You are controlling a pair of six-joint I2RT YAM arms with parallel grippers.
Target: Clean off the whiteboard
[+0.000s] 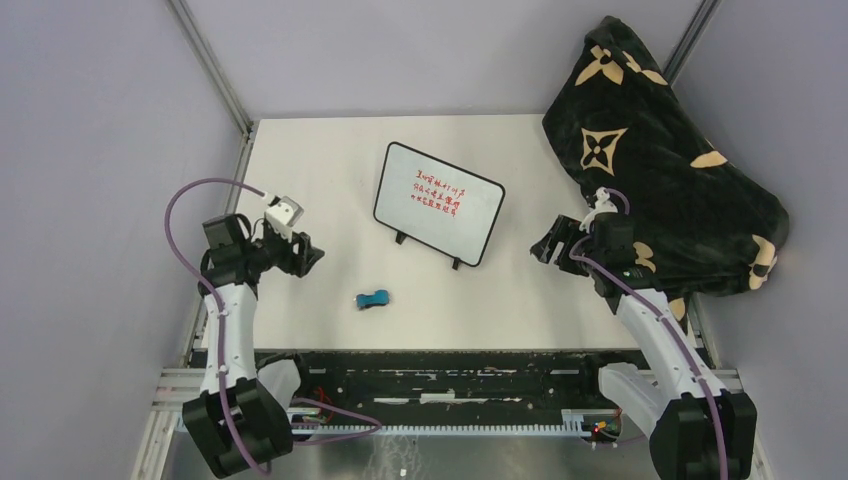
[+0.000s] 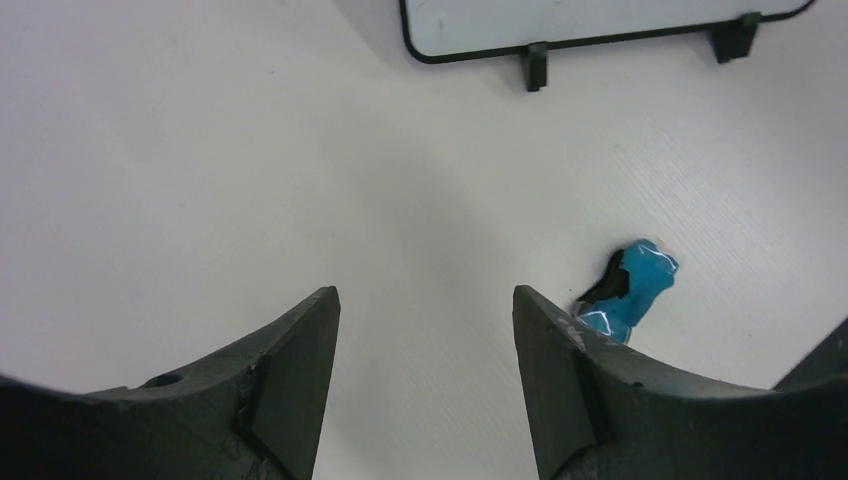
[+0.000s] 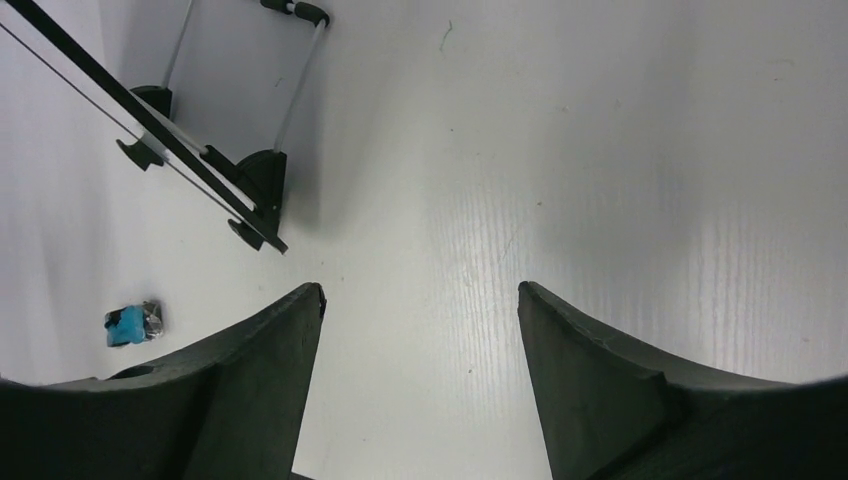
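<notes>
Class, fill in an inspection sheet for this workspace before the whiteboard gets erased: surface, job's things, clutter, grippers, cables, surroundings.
Surface: white table, a few faint specks.
Job's things: whiteboard propped on its feet, red writing unerased.
Clutter: small blue item lying in front of the board; black patterned cloth heaped at the right.
Grippers: left gripper open, holding nothing; right gripper open, holding nothing.
Cables: purple cables looping along both arms.
Surroundings: grey walls, metal frame posts.
</notes>
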